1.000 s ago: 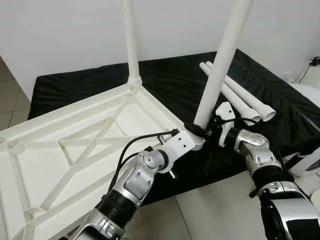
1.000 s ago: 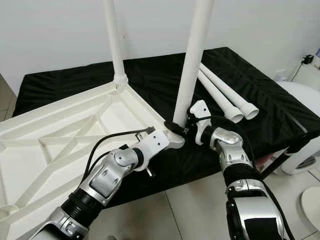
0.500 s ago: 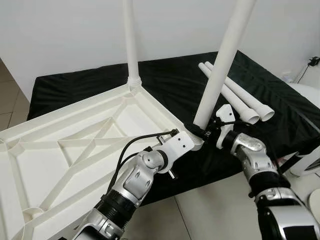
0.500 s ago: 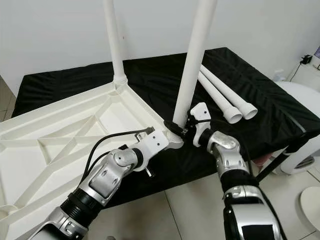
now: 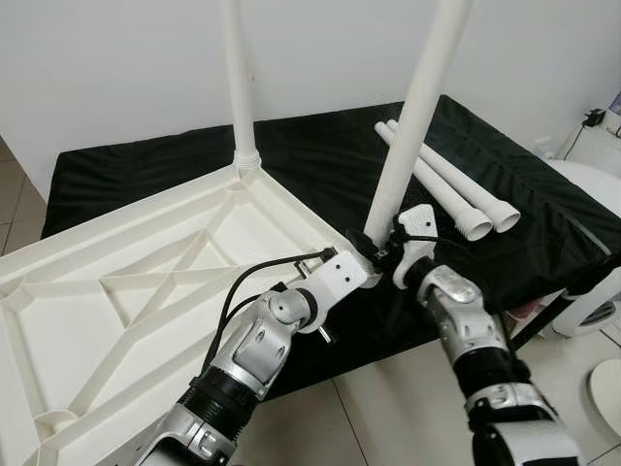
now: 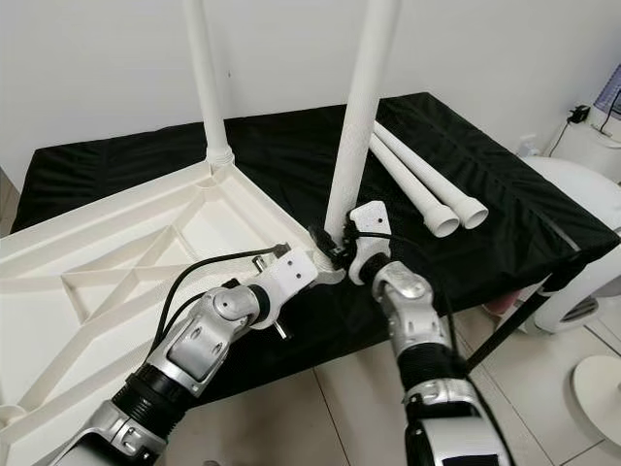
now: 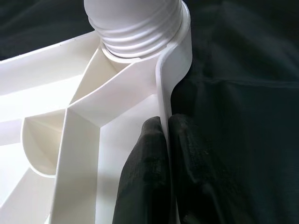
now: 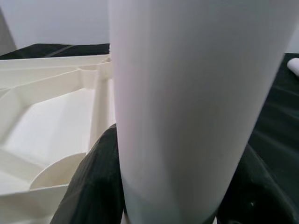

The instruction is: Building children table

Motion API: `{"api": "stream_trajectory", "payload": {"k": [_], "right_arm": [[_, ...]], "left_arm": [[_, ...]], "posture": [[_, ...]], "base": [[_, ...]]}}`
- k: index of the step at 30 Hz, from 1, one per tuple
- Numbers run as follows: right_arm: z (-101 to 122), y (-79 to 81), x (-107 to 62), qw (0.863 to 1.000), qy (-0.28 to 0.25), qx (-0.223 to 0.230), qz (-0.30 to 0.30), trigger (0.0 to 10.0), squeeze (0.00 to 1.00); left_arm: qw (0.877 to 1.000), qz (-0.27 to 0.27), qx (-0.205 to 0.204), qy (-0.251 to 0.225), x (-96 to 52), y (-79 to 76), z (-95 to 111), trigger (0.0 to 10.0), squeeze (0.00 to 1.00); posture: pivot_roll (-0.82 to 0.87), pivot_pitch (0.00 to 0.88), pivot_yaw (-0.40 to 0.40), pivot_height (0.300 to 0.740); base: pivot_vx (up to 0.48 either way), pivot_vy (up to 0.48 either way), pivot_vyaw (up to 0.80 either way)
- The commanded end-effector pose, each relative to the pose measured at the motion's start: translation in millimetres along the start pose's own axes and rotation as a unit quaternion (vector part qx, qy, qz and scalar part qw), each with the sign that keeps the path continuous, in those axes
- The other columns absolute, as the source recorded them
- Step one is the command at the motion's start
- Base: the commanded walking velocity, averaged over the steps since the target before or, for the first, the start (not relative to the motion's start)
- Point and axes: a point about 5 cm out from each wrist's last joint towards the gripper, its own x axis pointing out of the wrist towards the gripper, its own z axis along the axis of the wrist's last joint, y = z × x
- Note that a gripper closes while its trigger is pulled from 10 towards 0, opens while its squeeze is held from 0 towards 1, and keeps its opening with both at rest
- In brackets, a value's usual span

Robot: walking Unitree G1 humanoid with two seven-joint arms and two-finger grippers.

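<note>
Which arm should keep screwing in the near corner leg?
Right. The right gripper already clasps the near leg just above its socket, while the left gripper pinches the tabletop's rim beside that corner, steadying it.

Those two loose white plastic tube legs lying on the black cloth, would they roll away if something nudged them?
Probably, sideways. The two loose white plastic tube legs are smooth, round and lie flat on the black cloth, so little would stop them. Their flared ends might make them curve rather than roll straight. They look hollow at the open ends, so likely light and stiff.
</note>
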Motion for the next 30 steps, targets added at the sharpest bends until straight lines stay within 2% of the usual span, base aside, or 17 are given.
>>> {"api": "stream_trajectory", "payload": {"k": [1,4,5,9,13,15,19,25,26,30], "right_arm": [[-4,-0.4,0.1,0.998,0.007,0.027,-0.064,10.0,0.0],[-2,3.7,1.9,0.992,0.007,0.029,-0.12,10.0,0.0],[-1,4.8,1.6,0.985,0.008,0.018,-0.172,10.0,0.0],[-1,8.5,0.2,0.977,0.005,0.015,-0.211,10.0,0.0],[0,21.0,-3.0,0.964,0.004,0.015,-0.266,10.0,0.0],[1,26.6,-2.8,0.962,0.004,0.016,-0.273,10.0,0.0],[3,27.8,-2.0,0.962,0.003,0.014,-0.273,10.0,0.0],[4,21.6,-3.9,0.958,0.003,0.008,-0.288,10.0,0.0],[5,22.4,-5.3,0.959,0.004,0.011,-0.284,10.0,1.0],[6,21.2,-6.5,0.958,0.001,0.008,-0.287,10.0,1.0]], "left_arm": [[1.0,0.016,0.018,-0.015,0.0,-3.5,9,10.0,0.0],[1.0,0.015,0.016,-0.016,0.4,-4.3,9,10.0,0.0],[1.0,0.015,0.016,-0.016,0.7,-5.0,9,10.0,0.0],[1.0,0.016,0.014,-0.016,0.8,-5.1,9,10.0,0.0],[1.0,0.017,0.014,-0.016,0.2,-4.5,9,10.0,0.0],[1.0,0.017,0.014,-0.016,0.5,-4.3,9,10.0,0.0],[1.0,0.017,0.014,-0.016,0.8,-4.2,9,10.0,0.0],[1.0,0.019,0.013,-0.016,0.8,-3.5,9,10.0,0.0],[1.0,0.021,0.012,-0.015,0.5,-2.6,8,10.0,0.0],[1.0,0.022,0.011,-0.015,0.1,-2.3,8,10.0,0.0]], "posture": [[-0.1,0.044,0.013,0.74],[-0.1,0.045,0.011,0.74],[-0.1,0.045,0.011,0.74],[-0.1,0.045,0.011,0.74],[-0.1,0.049,0.005,0.74],[-0.1,0.049,0.005,0.74],[-0.1,0.05,0.005,0.74],[-0.1,0.05,0.005,0.74],[-0.1,0.063,0.01,0.74],[-0.1,0.064,0.012,0.74]], "base": [[0.0,0.0,0.0],[0.0,0.0,0.0],[0.0,0.0,0.0],[0.0,0.0,0.0],[0.0,0.0,0.0],[0.0,0.0,0.0],[0.0,0.0,0.0],[0.0,0.0,0.0],[0.0,0.0,0.0],[0.0,0.0,0.0]]}}
